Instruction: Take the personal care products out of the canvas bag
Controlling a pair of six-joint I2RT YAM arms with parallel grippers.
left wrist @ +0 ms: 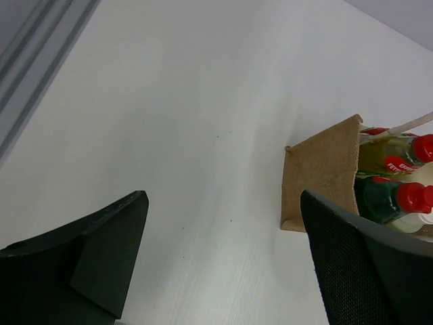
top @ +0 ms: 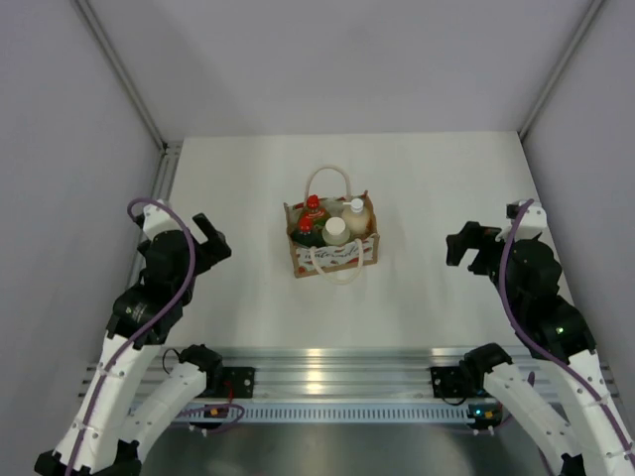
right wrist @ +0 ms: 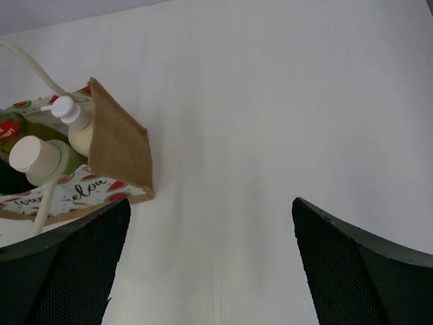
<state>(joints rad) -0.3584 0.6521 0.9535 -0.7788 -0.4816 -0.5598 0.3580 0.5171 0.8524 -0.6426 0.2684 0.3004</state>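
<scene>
The canvas bag (top: 337, 257) stands upright mid-table, rope handles looped over both sides. Inside it stand the personal care products: a dark green bottle (top: 307, 231) and a yellow bottle (top: 314, 207), both red-capped, a cream pump bottle (top: 356, 212) and a pale cylinder with a white cap (top: 335, 229). My left gripper (top: 211, 241) is open, well left of the bag. My right gripper (top: 464, 248) is open, well right of it. In the left wrist view the bag's tan end wall (left wrist: 325, 172) lies beyond the open left gripper (left wrist: 223, 203). The right gripper (right wrist: 211, 203) frames bare table beside the bag (right wrist: 118, 145).
Grey walls enclose the white table (top: 437, 198) on three sides. A metal rail (top: 164, 178) runs along its left edge. The aluminium base beam (top: 337, 367) carrying both arms lies along the near edge.
</scene>
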